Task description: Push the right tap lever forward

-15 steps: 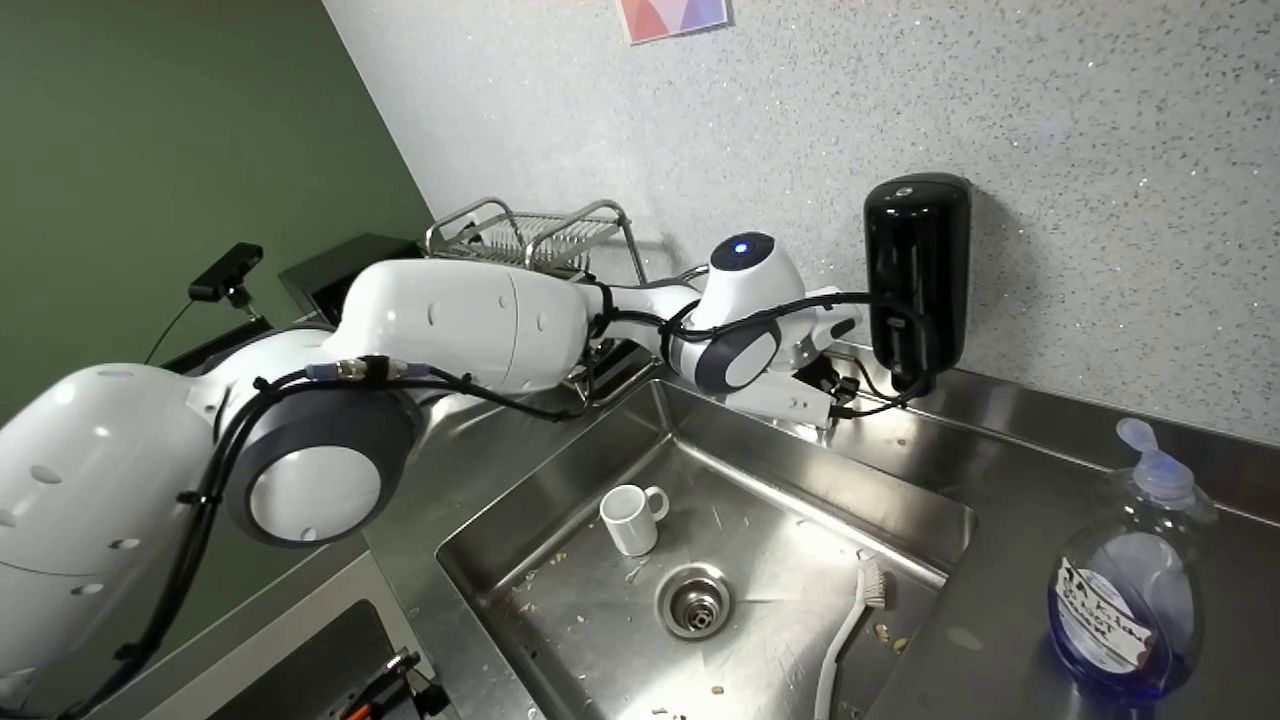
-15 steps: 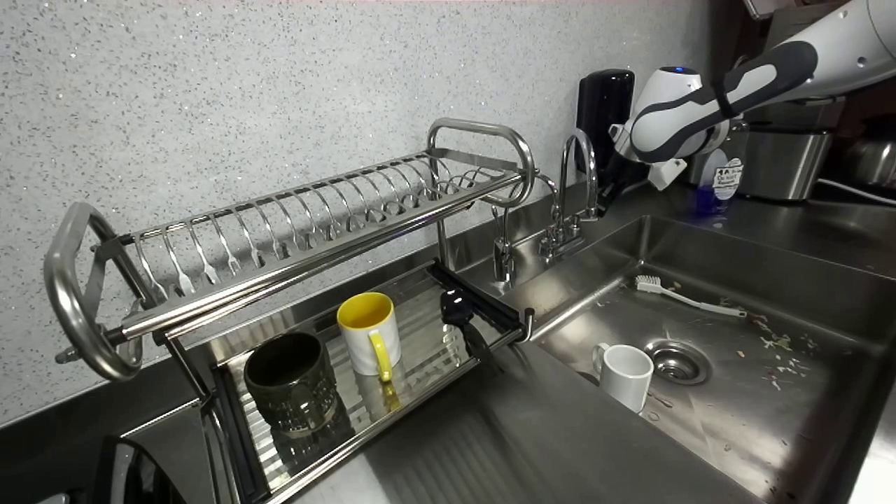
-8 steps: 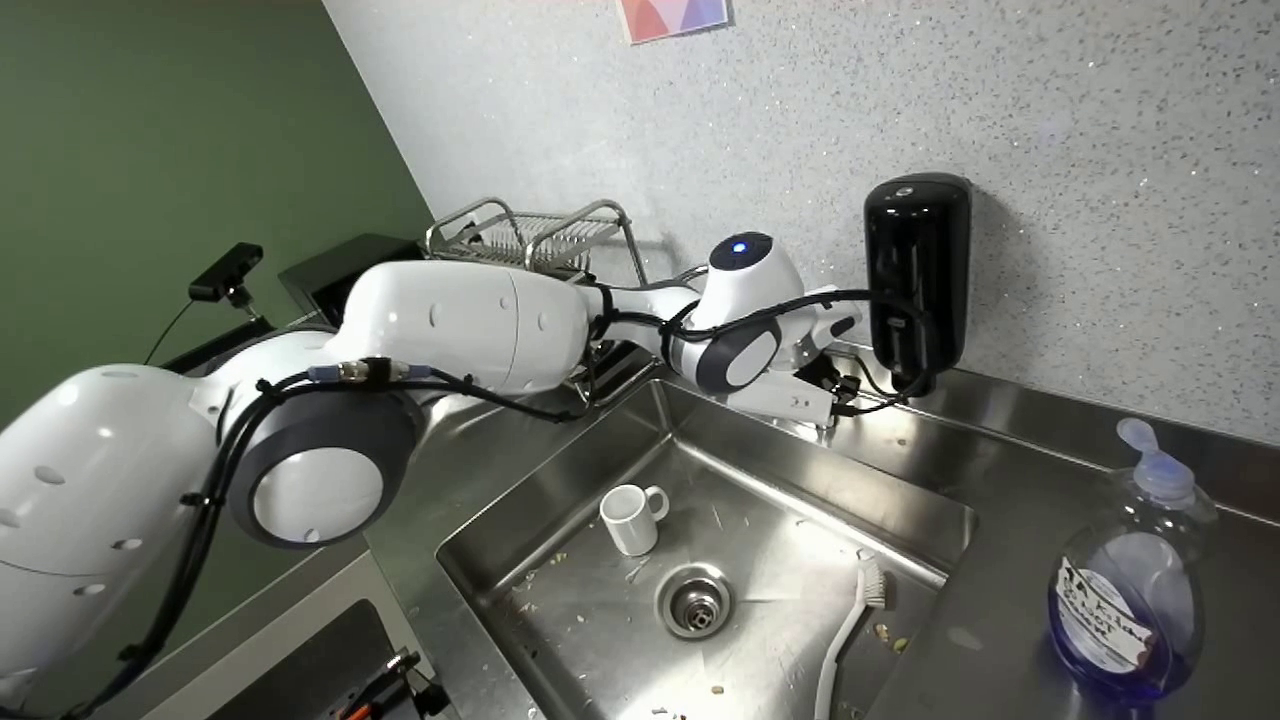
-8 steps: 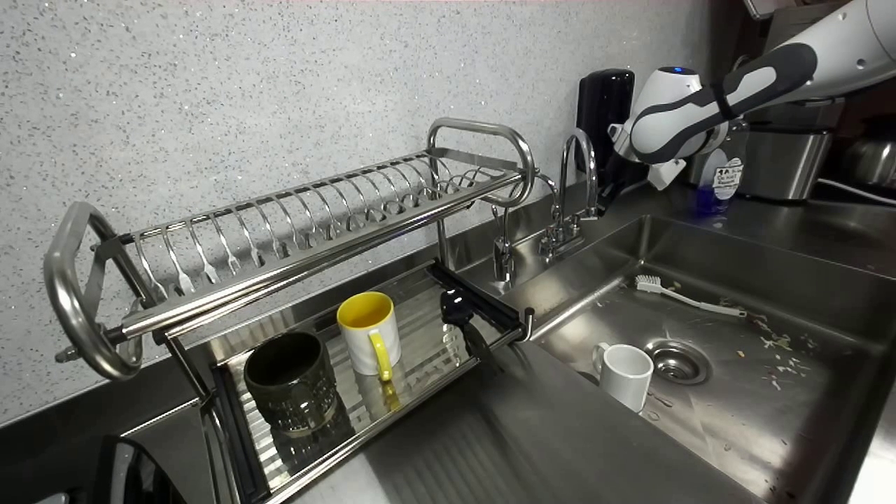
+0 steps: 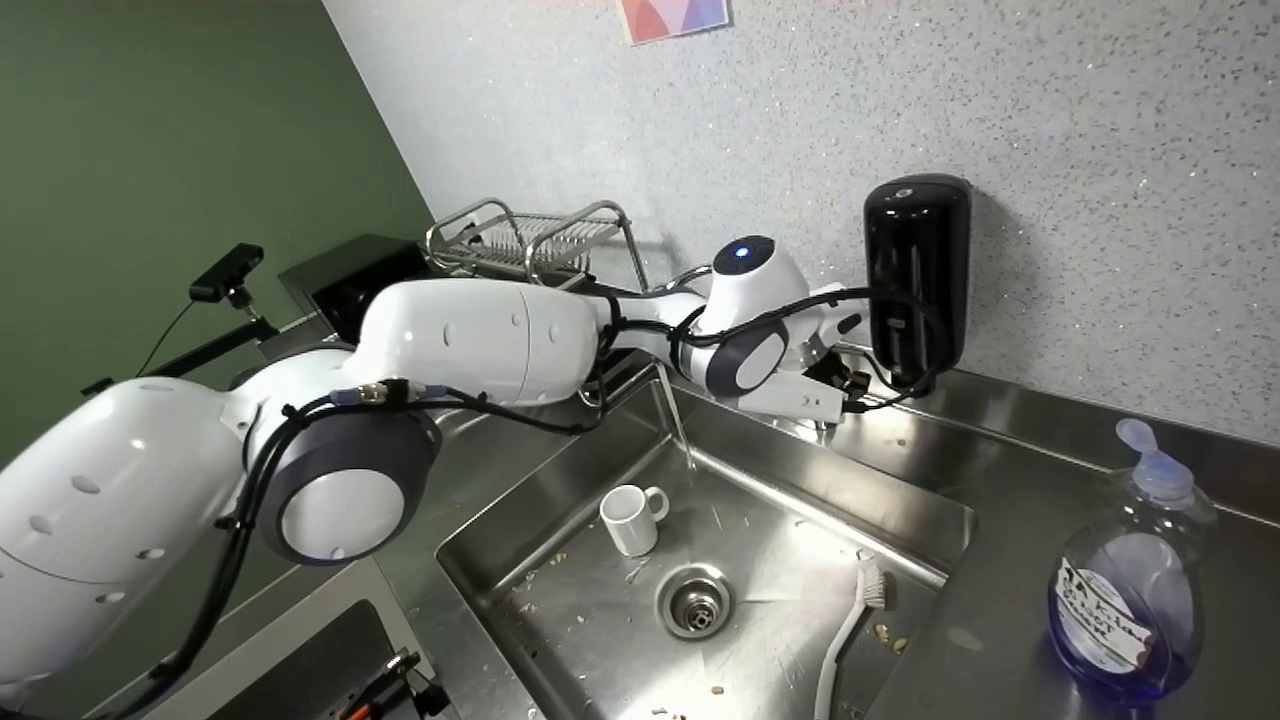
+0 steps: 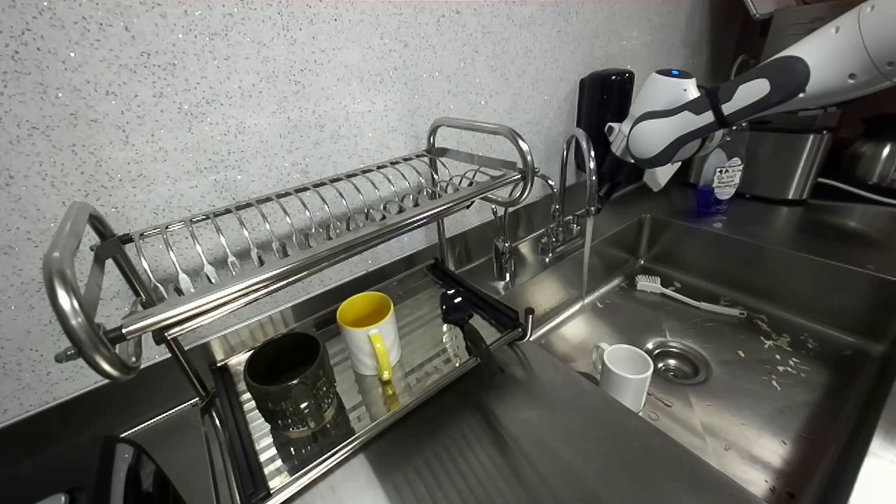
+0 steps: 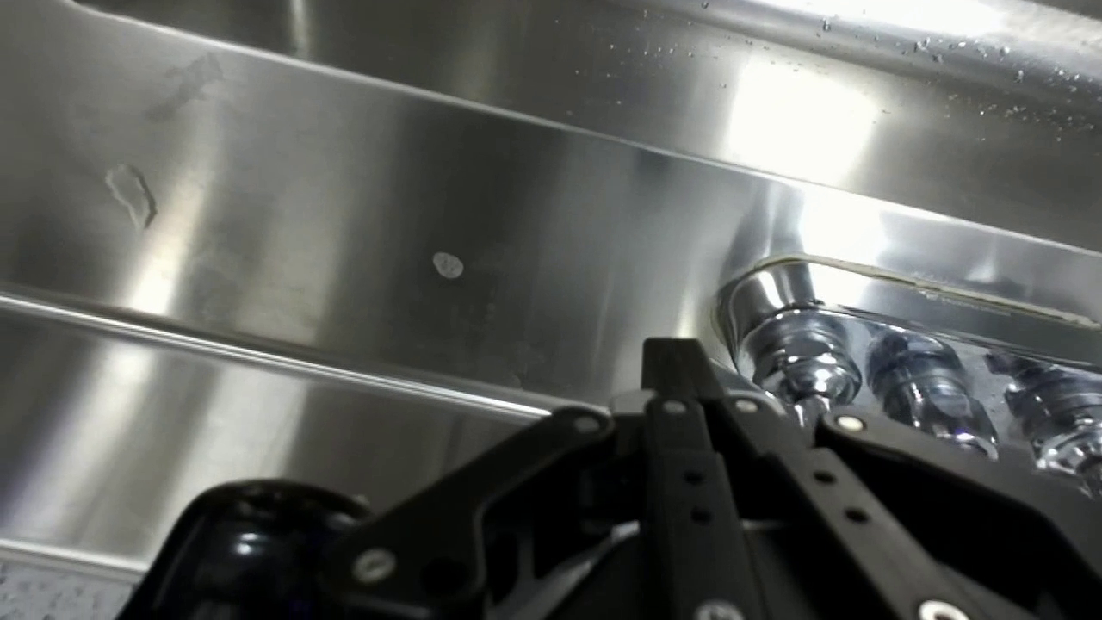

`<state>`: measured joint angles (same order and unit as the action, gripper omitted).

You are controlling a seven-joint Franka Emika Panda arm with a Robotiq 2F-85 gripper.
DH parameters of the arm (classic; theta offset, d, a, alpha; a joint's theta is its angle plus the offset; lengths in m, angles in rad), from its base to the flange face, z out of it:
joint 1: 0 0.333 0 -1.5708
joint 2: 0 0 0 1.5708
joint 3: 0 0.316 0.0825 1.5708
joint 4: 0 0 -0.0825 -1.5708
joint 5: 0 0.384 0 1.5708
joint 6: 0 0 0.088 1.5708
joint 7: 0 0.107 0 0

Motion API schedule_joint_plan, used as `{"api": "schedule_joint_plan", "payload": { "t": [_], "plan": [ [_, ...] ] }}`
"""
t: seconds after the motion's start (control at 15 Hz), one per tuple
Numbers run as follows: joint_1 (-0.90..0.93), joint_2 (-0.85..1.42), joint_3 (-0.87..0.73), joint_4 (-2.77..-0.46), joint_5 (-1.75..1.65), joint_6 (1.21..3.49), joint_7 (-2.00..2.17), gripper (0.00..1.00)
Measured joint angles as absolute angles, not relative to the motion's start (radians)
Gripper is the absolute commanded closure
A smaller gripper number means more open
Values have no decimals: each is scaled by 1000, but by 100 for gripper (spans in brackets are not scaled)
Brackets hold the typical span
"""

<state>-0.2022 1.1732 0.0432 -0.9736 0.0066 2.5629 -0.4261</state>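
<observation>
The right tap lever shows as a chrome hub in the wrist view, close to the fingertips; its short handle is largely hidden behind the fingers. In an exterior view it shows small behind the spout as the lever hub. The spout base and left lever stand beyond it. My gripper is shut, fingers together, with nothing seen between them. It is at the right lever; whether it touches cannot be told. Water runs from the spout into the sink.
A black wall dispenser hangs close to the gripper and also shows in the wrist view. A white mug and a brush lie in the sink. A soap bottle and a dish rack flank it.
A water stream now falls from the spout; none ran before. The arm has shifted slightly right and lower in an exterior view, its elbow most. Mug and brush have not moved.
</observation>
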Motion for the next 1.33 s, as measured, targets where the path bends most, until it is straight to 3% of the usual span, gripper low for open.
{"api": "schedule_joint_plan", "payload": {
  "t": [0.73, 1.33],
  "plan": [
    [-202, 1187, 45, -943, 27, 2565, -409, 100],
    [-222, 925, 52, -1254, 53, 2561, -362, 100]
  ]
}}
